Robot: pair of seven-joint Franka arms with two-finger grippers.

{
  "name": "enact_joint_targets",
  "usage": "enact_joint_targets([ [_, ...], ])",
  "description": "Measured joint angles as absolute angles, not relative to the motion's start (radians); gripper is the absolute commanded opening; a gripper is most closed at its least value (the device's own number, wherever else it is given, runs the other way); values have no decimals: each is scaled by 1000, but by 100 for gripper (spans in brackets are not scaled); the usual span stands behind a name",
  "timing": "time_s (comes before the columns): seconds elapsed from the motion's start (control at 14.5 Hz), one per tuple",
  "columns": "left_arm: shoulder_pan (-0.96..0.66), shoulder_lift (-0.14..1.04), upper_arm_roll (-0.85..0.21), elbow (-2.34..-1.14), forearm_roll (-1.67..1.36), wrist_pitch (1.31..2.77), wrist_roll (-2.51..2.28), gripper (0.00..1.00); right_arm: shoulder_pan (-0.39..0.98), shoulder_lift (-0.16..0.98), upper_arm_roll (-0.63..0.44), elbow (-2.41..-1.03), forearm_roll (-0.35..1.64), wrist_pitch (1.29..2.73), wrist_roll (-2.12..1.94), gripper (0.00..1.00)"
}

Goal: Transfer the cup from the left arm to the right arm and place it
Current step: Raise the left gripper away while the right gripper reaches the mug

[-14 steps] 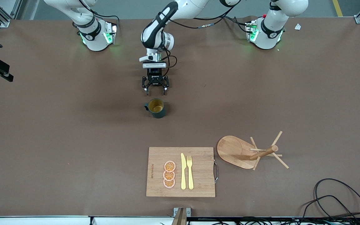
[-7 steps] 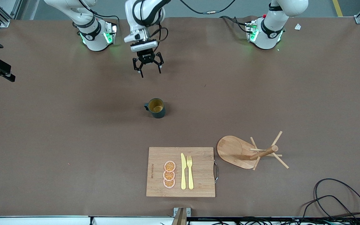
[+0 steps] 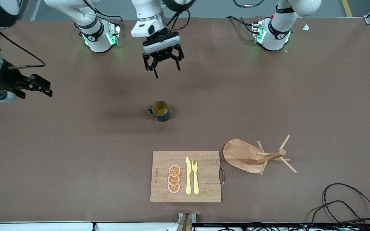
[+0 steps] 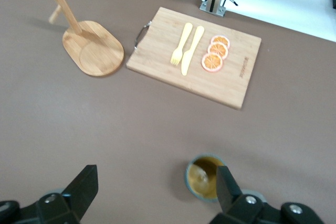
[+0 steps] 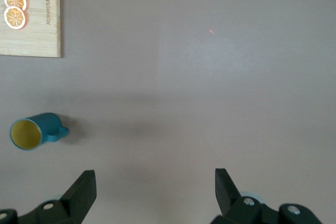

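The cup (image 3: pixel 161 110) stands upright on the brown table, dark teal with a yellow inside, its handle toward the right arm's end. It also shows in the left wrist view as the cup (image 4: pixel 203 178) and in the right wrist view as the cup (image 5: pixel 34 131). My left gripper (image 3: pixel 167 72) hangs open and empty over bare table between the cup and the bases; nothing lies between its jaws, the left gripper (image 4: pixel 156 179). My right gripper (image 3: pixel 50 90) is open and empty over the table toward the right arm's end, well apart from the cup; the right gripper (image 5: pixel 154 177) has only table under it.
A wooden cutting board (image 3: pixel 204 176) with orange slices (image 3: pixel 174 179), a yellow knife (image 3: pixel 188 175) and fork (image 3: pixel 195 176) lies nearer the front camera than the cup. A wooden mug tree (image 3: pixel 255 157) lies beside it toward the left arm's end. Black cables (image 3: pixel 348 202) lie at the near corner.
My left gripper has drawn up and away from the cup toward the bases, still open. My right gripper has swung into view over the right arm's end. The cup has not moved.
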State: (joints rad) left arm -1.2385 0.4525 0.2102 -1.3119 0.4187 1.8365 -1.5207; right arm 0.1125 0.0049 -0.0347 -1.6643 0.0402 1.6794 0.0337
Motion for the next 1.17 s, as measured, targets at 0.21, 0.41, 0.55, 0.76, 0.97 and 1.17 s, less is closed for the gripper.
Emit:
enact_joint_targets([
  [0.21,-1098,352,210,-1314,321,1786,-1294,100,158,-7,-33,-1776,44,1803,114,100],
  [0.41,-952,275,209,-1316,233,1731,-1066,100,260,-34,-31,-1926,44,1935,268,100],
  [0.55,-841,234,208,-1318,167,1709,-937,100,335,-43,-29,-1968,40,1974,372,100],
  [0.76,-681,185,202,-1322,86,1648,-715,100,423,-44,-28,-1995,12,2027,497,100],
  [0.97,-492,154,125,-1325,29,1560,-542,100,485,-34,-28,-2045,-8,2089,602,100],
  [1.17,-327,112,40,-1359,15,1498,-378,100,568,11,-27,-2059,-67,2141,751,100],
])
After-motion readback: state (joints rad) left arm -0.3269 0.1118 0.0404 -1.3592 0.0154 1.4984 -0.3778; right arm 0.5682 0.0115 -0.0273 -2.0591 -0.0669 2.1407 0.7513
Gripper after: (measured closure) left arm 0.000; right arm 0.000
